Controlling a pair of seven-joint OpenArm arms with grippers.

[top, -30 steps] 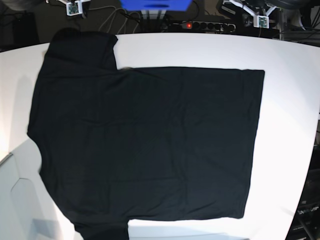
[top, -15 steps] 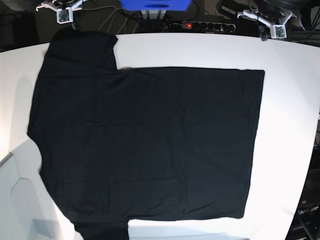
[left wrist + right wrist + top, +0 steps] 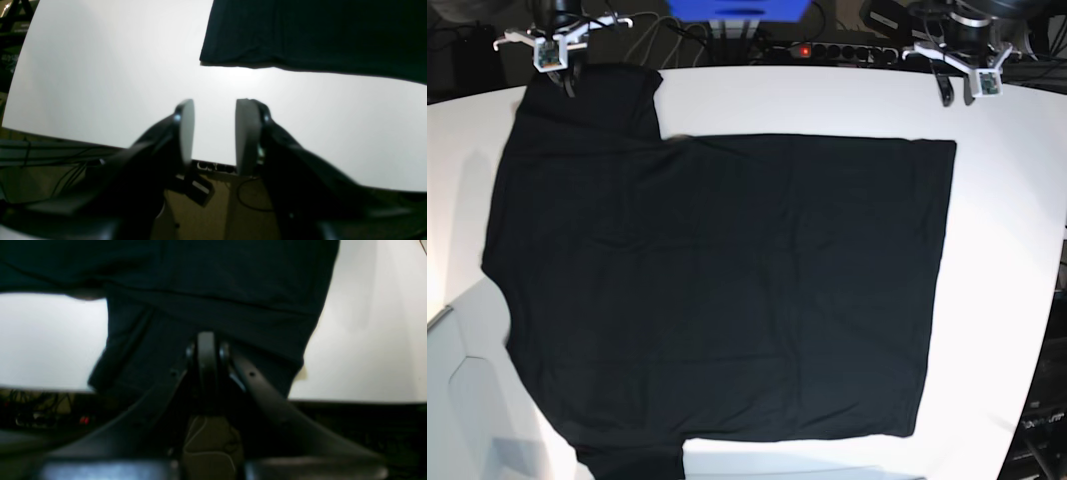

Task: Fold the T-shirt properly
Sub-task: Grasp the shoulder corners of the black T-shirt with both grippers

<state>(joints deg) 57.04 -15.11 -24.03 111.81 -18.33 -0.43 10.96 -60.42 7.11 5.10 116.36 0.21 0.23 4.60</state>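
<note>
The white bench (image 3: 1017, 250) carries the T-shirt (image 3: 717, 290), which lies spread flat and black across most of it, with 1 sleeve reaching toward the far left corner and its hem running straight along the right side. No print shows on the upper face. The T-shirt lies just as it did 1 second ago; its outline matches in both base views.

What differs is the arms. In the base view the right gripper (image 3: 570, 82) has moved left and down from the far edge since 1 second ago and now hangs at the far rim of the sleeve. Its wrist view shows its fingers (image 3: 206, 350) pressed together with no gap, over the sleeve's hemmed edge; whether they touch or pinch the cloth I cannot tell.

The left gripper (image 3: 954, 93) has shifted right and forward over the same second and now hangs over bare bench near the far right corner, apart from the T-shirt. In its wrist view the fingers (image 3: 247, 133) stand partly spread with white bench showing between them and nothing held, and the T-shirt's corner (image 3: 213, 56) lies ahead of them.
</note>
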